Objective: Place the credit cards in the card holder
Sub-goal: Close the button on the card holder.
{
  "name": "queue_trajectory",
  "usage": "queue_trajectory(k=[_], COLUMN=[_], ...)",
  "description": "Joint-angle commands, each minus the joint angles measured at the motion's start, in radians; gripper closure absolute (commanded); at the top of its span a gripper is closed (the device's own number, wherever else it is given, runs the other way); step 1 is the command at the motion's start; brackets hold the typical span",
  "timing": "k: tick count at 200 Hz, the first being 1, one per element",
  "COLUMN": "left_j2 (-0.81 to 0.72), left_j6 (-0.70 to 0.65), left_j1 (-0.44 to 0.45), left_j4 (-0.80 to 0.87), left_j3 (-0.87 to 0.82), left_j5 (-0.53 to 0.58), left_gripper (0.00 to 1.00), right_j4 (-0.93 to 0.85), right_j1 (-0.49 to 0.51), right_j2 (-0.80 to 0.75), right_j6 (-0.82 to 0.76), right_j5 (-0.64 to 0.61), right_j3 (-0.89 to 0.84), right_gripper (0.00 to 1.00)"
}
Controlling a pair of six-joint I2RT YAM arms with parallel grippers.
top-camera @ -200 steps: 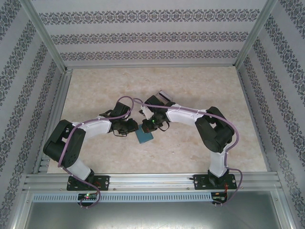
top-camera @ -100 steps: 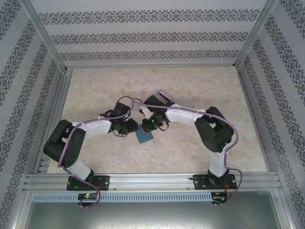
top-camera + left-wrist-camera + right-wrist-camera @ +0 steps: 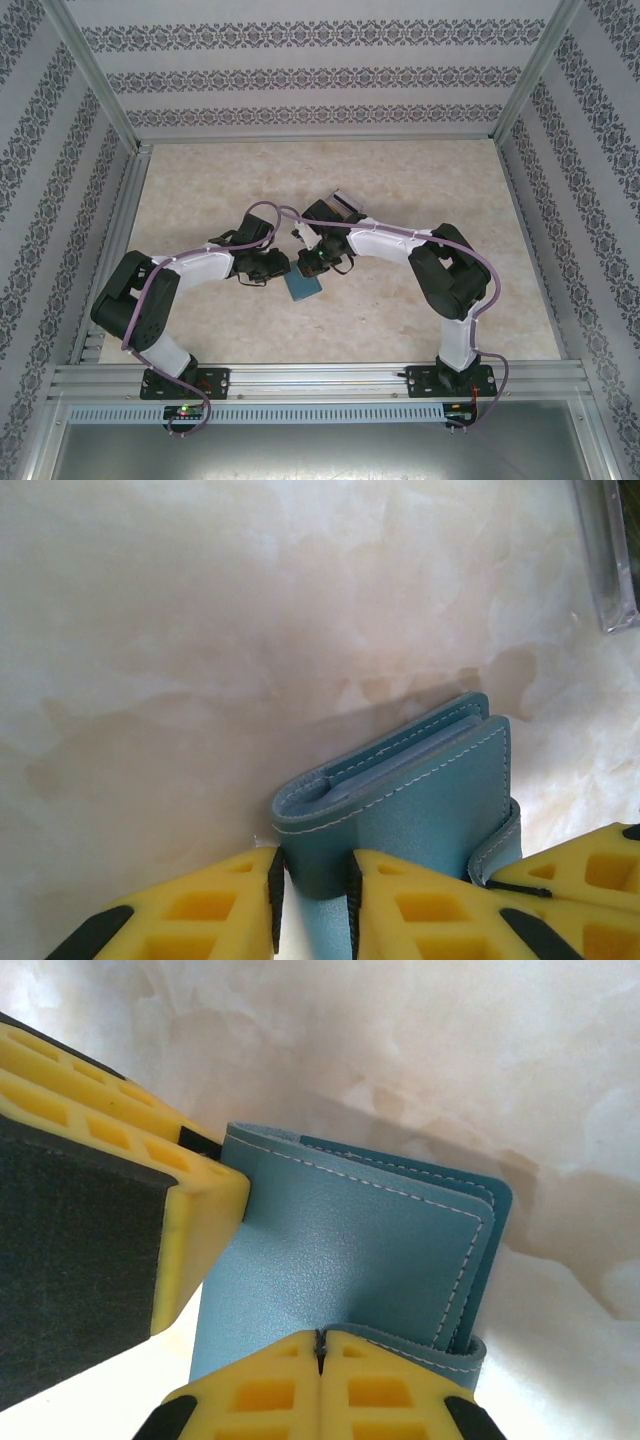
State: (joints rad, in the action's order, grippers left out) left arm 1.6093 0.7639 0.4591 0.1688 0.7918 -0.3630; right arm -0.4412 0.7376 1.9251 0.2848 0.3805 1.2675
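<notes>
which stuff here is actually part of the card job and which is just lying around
Part of the job:
card holder
left gripper, clamped on its cover
right gripper, pinching its flap

Lying about:
clear box, untouched, contents can't be made out
table under it all

You're looking at beige marble-patterned tabletop, pale veins, brownish blotches up close. White wallpapered walls on three sides, grey floral bands running across. Silver aluminium corner posts slant up left and right. Ribbed aluminium rail along near edge, slotted metal strip just below. Light even, diffuse, shadows soft.
</notes>
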Motion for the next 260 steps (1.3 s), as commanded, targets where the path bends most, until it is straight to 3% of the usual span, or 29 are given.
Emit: queue_trajectory(k=[1, 142, 260], left_j2=[0.012, 0.014, 0.006], left_j6=[0.002, 0.006, 0.011], left_j1=[0.017, 0.018, 0.026], left_j4=[-0.012, -0.014, -0.017], left_j3=[0.013, 0.018, 0.009], left_j5=[0.005, 0.001, 0.004], left_gripper=[0.74, 0.74, 0.74], right_j4=[-0.029, 0.007, 0.171], right_j1=[0.016, 0.057, 0.059], right_j2=[0.008, 0.045, 0.035], right_j6=[-0.011, 0.006, 0.107], right_j5=[-0.026, -0.092, -0.114], right_j3=[-0.01, -0.096, -0.312], right_gripper=[0.97, 0.97, 0.98])
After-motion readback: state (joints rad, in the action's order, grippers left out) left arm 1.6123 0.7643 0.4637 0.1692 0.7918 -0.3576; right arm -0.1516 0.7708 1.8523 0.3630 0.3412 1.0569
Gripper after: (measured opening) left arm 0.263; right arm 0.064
